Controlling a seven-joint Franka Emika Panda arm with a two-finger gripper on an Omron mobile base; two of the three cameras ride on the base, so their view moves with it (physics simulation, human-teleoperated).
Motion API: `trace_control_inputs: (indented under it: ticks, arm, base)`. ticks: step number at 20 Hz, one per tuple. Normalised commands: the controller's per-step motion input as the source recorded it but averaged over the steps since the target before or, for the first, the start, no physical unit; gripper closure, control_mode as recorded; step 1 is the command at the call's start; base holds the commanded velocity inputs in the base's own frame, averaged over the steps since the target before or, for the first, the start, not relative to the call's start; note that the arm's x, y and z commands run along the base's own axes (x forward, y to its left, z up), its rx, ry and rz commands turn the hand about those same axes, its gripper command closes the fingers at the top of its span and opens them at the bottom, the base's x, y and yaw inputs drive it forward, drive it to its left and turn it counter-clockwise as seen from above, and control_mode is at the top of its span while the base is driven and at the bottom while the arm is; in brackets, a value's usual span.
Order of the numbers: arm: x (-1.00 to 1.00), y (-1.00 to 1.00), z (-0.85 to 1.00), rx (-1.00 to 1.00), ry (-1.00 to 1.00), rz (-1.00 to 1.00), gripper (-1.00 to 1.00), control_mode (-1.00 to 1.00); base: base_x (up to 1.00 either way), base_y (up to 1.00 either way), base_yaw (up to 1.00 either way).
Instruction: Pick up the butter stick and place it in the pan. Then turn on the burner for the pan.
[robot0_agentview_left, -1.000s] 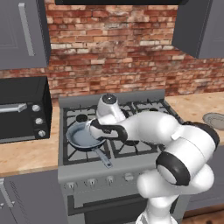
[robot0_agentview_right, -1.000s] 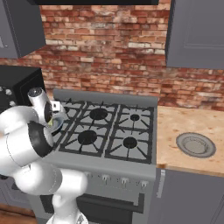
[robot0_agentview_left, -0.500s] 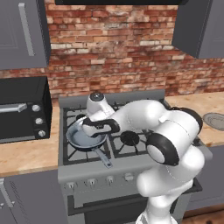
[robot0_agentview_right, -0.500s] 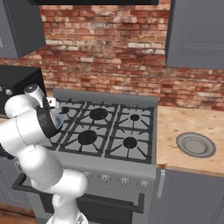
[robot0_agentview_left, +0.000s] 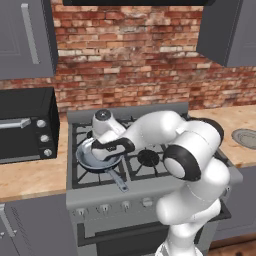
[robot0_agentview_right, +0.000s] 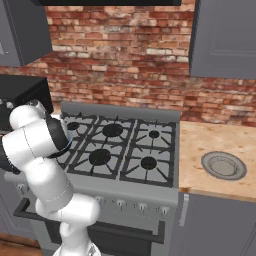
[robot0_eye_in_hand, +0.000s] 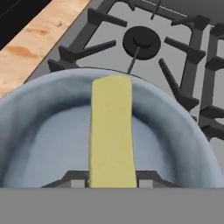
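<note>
The pincer (robot0_eye_in_hand: 111, 178) is clenched on the butter stick (robot0_eye_in_hand: 111, 135), which juts out between its fingertips just above the pan (robot0_eye_in_hand: 52, 131). The pan (robot0_agentview_left: 97, 157) sits on the stove's (robot0_agentview_left: 150, 172) front-left burner, handle toward the front edge, beside the wooden tabletop (robot0_eye_in_hand: 41, 33).

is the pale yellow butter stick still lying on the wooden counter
No: in the hand view the pale yellow butter stick sits between the gripper fingertips, over the bluish-grey inside of the round pan.
</note>
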Motion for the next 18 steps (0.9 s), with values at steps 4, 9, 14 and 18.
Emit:
trace_control_inputs:
  ticks: [4,9,14,18]
  arm:
    - [0.06,0.01,-0.18,0.0,0.02,0.0,1.0,-1.0]
    - [0.01,0.01,-0.22,-0.01,0.03,0.0,1.0,-1.0]
    - [0.06,0.01,-0.16,0.0,0.03,0.0,1.0,-1.0]
    - [0.09,0.0,-0.19,0.0,0.04,0.0,1.0,-1.0]
  base:
    - [0.0,0.0,0.0]
    - [0.0,0.0,0.0]
    - [0.0,0.0,0.0]
    - [0.0,0.0,0.0]
